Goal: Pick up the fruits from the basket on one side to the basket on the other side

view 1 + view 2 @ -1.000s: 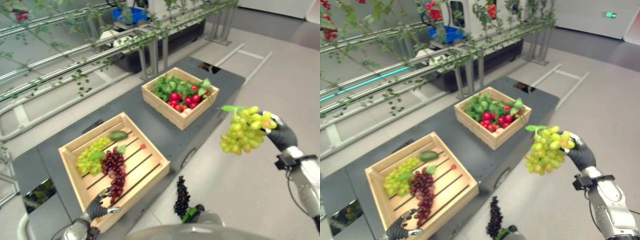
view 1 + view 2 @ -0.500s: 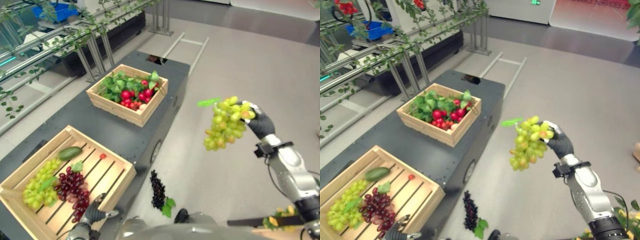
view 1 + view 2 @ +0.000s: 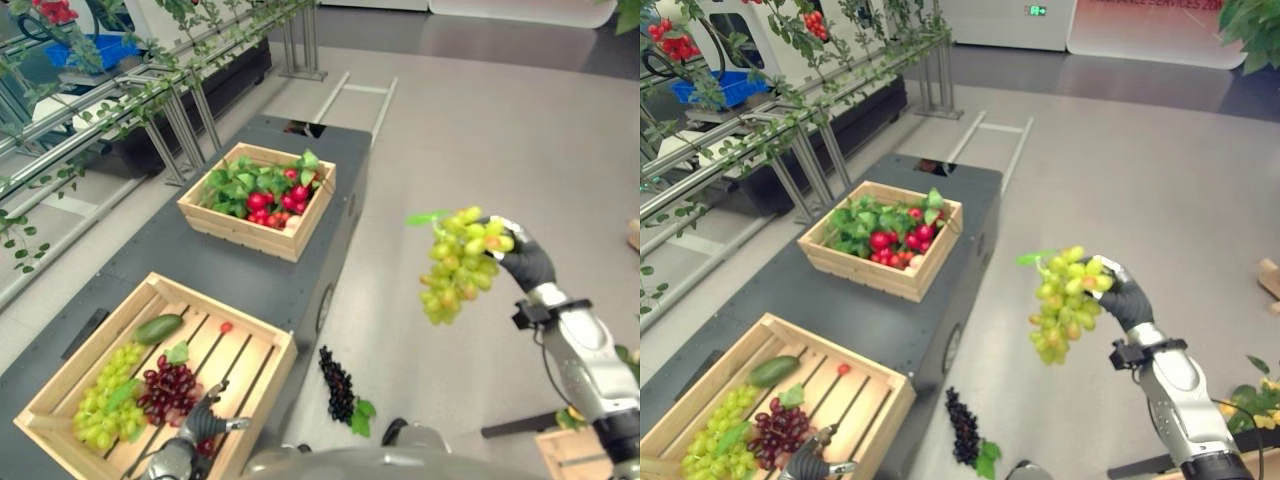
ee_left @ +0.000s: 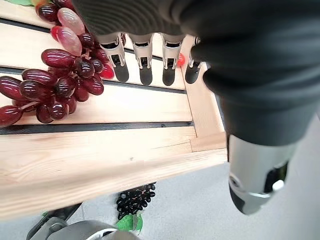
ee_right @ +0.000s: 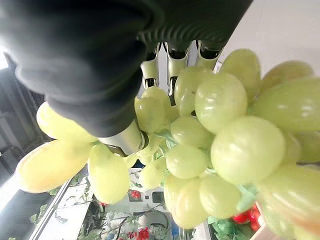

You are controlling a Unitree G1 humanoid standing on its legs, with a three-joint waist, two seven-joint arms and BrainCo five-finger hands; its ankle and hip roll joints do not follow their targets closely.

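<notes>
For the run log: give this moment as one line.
right hand: shut on green grape bunch, held over floor | left hand: open, over near crate by red grapes | dark grapes: on floor

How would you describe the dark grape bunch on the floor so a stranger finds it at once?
Start at the long dark grey table. On the floor by its near edge lies a blackish bunch of grapes with a green leaf; the other bunches are red or green, in the crate or a hand.

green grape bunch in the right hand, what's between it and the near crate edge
In the left eye view, bare grey floor lies between the green grape bunch in the right hand and the near crate; a dark grape bunch lies on the floor below that stretch.
</notes>
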